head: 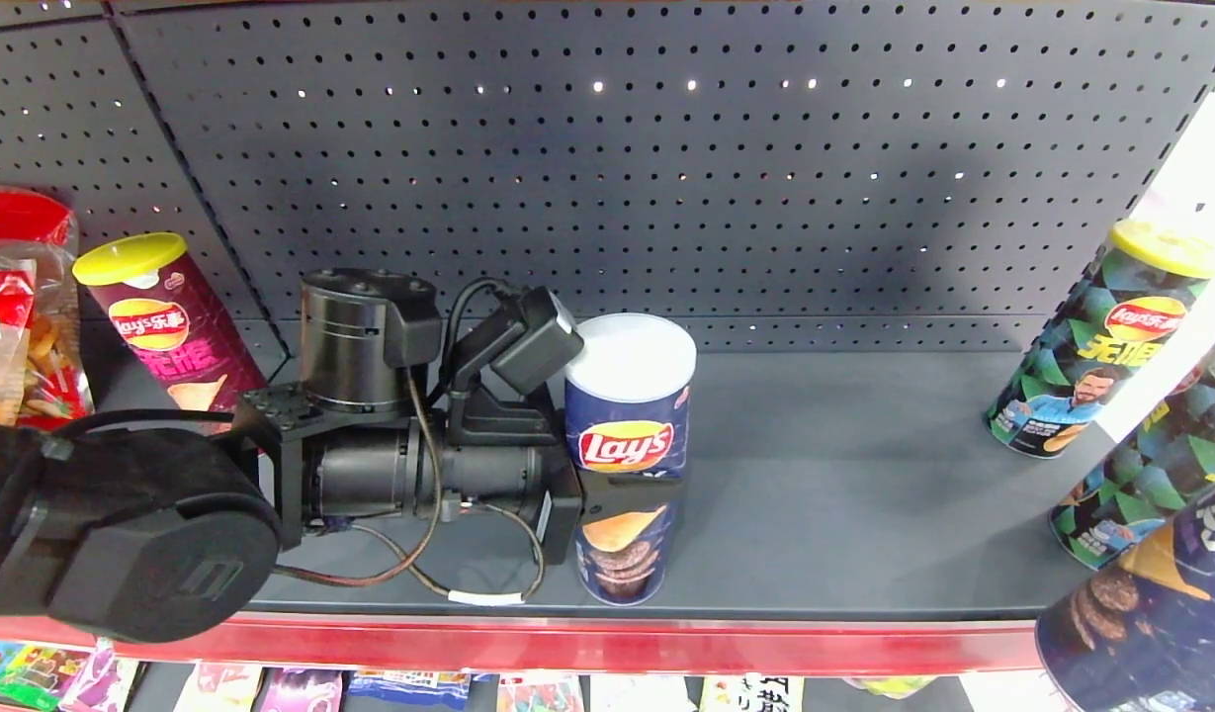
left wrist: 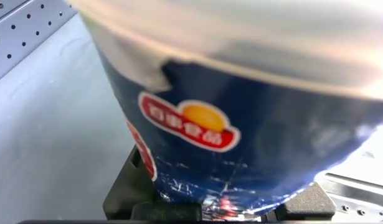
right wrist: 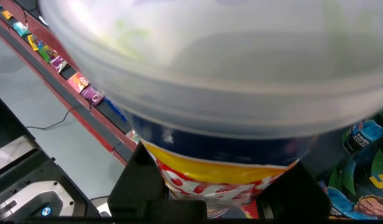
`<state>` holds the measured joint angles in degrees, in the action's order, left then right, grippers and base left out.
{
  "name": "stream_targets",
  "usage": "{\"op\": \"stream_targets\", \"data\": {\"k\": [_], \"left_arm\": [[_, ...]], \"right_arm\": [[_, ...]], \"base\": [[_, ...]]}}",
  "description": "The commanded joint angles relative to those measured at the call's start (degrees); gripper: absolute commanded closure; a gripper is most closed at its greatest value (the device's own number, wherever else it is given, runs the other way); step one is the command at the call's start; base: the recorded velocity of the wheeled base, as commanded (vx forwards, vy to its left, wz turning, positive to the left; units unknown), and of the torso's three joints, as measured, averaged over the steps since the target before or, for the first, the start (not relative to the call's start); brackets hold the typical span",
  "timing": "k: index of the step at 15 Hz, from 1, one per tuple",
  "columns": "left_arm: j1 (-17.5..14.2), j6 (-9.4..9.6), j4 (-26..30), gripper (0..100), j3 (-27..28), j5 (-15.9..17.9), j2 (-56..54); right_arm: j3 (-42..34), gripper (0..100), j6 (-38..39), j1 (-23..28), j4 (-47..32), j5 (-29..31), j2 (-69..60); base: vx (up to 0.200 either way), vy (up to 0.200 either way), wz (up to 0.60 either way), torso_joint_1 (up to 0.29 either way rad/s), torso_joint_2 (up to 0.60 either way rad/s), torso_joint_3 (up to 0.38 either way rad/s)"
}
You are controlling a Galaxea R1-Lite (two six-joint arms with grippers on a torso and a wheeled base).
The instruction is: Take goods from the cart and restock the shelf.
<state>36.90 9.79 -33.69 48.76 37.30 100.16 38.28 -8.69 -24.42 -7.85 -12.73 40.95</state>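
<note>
2 green cans [head: 1091, 346] R on shelf [head: 844, 475]

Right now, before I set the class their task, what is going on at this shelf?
The left gripper is shut on a blue chip can with a white lid, held upright near the front of the grey shelf. The right gripper grips a second dark can by the shelf's right front corner. A magenta can stands at the left, green cans at the right.
</note>
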Motion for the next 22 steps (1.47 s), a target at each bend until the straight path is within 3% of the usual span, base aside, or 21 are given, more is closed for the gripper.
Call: {"op": "stream_targets", "data": {"k": [1, 3, 4, 10, 13, 14, 18, 22], "left_arm": [[0.1, -0.03, -0.1, 100, -0.9, 0.1, -0.2], [0.1, -0.03, -2.1, 100, -2.8, 0.1, -0.6], [0.1, -0.12, -2.6, 0, -3.2, 0.1, -0.6], [0.1, -0.21, -3.6, 0, -4.1, 0.0, -1.1], [-0.1, -0.30, -3.7, 0, -6.4, -0.1, -3.3], [-0.2, -0.30, -3.7, 0, -8.7, -0.2, -4.9], [-1.3, -0.38, -3.7, 0, -10.1, -0.1, -6.6], [-3.4, -0.38, -3.7, 0, -16.2, 0.1, -11.0]], "right_arm": [[0.1, 100, 0.0, 0.0, -0.1, 0.0, 0.0], [0.1, 100, 0.0, -0.1, -0.1, -0.1, 0.5], [0.3, 100, 0.0, -0.2, 0.1, -0.1, 1.2], [8.9, 100, -0.1, -0.4, 1.5, -0.5, 15.0], [9.4, 100, 0.0, -2.7, 8.3, -1.0, 21.5], [9.6, 100, 0.0, -3.5, 14.3, -1.1, 27.6], [13.9, 100, 0.0, -4.3, 19.9, -1.1, 38.6], [20.8, 100, 0.1, -4.6, 26.7, -1.2, 50.6]], "base": [[0.000, 0.000, 0.00, 0.000, 0.00, 0.000], [0.000, 0.000, 0.00, 0.000, 0.00, 0.000], [0.000, 0.000, 0.00, 0.000, 0.00, 0.000], [0.000, 0.000, 0.00, 0.000, 0.00, 0.000], [0.000, 0.000, 0.00, 0.000, 0.00, 0.000], [0.000, 0.000, 0.00, 0.000, 0.00, 0.000], [0.000, 0.000, 0.00, 0.000, 0.00, 0.000], [0.000, 0.000, 0.00, 0.000, 0.00, 0.000]]}}
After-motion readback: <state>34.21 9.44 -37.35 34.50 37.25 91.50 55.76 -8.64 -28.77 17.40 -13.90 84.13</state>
